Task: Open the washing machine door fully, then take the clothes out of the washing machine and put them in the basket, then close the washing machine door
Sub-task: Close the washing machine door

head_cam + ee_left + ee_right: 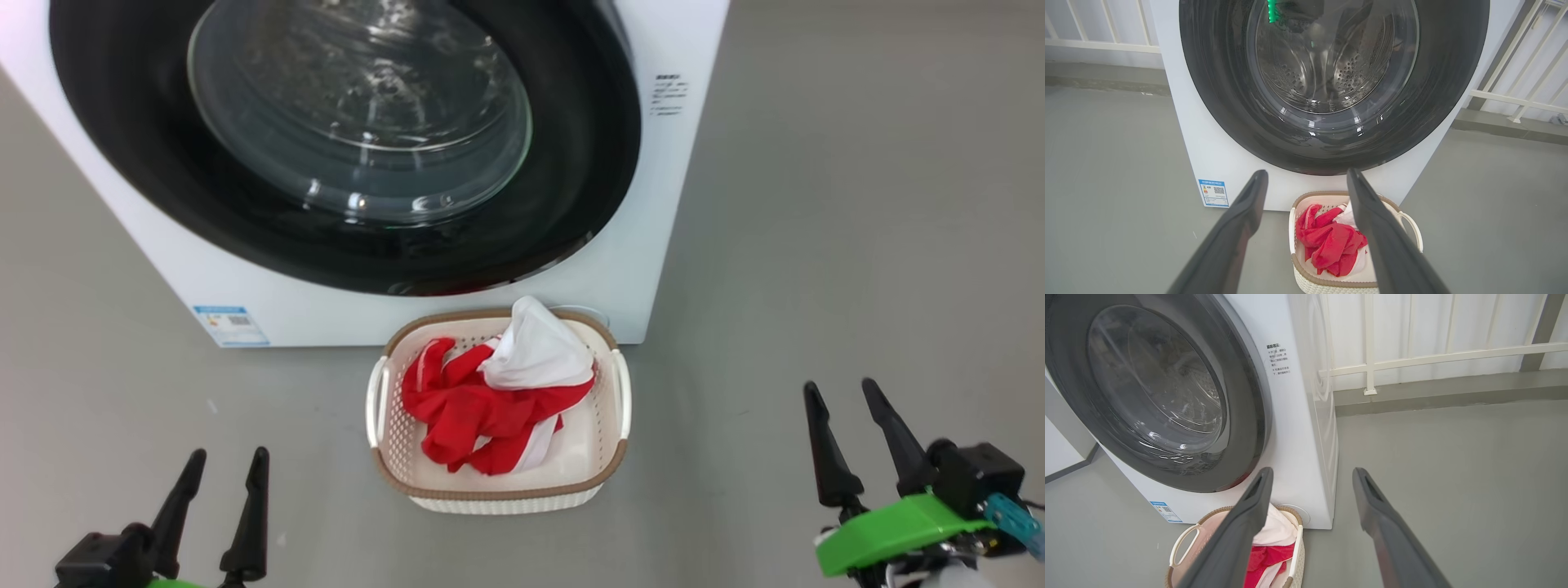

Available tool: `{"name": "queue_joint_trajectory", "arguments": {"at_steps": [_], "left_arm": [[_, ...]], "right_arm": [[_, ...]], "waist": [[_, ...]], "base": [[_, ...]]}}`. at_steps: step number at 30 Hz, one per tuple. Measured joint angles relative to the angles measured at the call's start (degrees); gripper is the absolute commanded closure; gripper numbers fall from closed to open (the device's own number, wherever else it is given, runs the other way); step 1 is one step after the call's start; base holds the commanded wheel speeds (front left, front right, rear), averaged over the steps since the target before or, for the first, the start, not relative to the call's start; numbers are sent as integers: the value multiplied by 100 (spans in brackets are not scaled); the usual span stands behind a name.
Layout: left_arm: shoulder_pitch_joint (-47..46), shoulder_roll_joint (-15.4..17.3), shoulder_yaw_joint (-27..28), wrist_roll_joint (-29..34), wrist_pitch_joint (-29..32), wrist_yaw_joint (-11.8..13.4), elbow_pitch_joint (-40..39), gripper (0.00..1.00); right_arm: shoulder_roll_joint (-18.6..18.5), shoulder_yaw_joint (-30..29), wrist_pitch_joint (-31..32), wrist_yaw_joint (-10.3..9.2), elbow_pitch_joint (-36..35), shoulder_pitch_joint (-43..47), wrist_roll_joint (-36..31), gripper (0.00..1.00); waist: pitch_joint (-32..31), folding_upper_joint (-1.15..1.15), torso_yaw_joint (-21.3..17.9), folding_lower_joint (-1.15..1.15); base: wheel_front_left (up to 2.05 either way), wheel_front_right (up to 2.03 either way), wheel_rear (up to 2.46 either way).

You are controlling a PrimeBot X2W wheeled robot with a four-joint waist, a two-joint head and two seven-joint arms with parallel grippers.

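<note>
Grey smooth floor carries everything, and a white metal railing runs behind. On the floor stands the large white front-loading washing machine. Its big round door with a glossy black rim and a bulging glass centre lies flat against the front, so we judge it shut. Through the glass we see the bare steel drum and no cloth.

Just before the machine's lower front edge sits the small cream perforated plastic basket with a brown woven rim. In it lie the soft red clothes with white stripes, and a plain white garment is heaped at the side nearest the machine.

Our left claw hovers over the floor to the left of the basket, spread wide and holding nothing. Our right claw is also wide and empty, well apart on the right.

We think the clothes are light and limp, best pinched at a raised fold. The door looks stiff and heavy, with a slippery rim and fragile glass. We cannot tell where its handle is.

Both sides of the basket have open floor. Between the basket and the door's lower rim there is little room.
</note>
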Motion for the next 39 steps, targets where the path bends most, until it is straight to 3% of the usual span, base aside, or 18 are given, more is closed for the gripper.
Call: {"name": "queue_joint_trajectory", "arguments": {"at_steps": [24, 39], "left_arm": [[643, 44, 347, 89, 0, 0, -178, 0], [825, 22, 476, 159, 0, 0, -230, 0]], "right_arm": [[55, -278, 0, 0, -252, 939, -1, 0], [62, -438, 1, 0, -336, 1152, -1, 0]], "waist": [[-465, 0, -555, 0], [-572, 0, -675, 0]], "base": [[0, 0, 0], [0, 0, 0]]}}
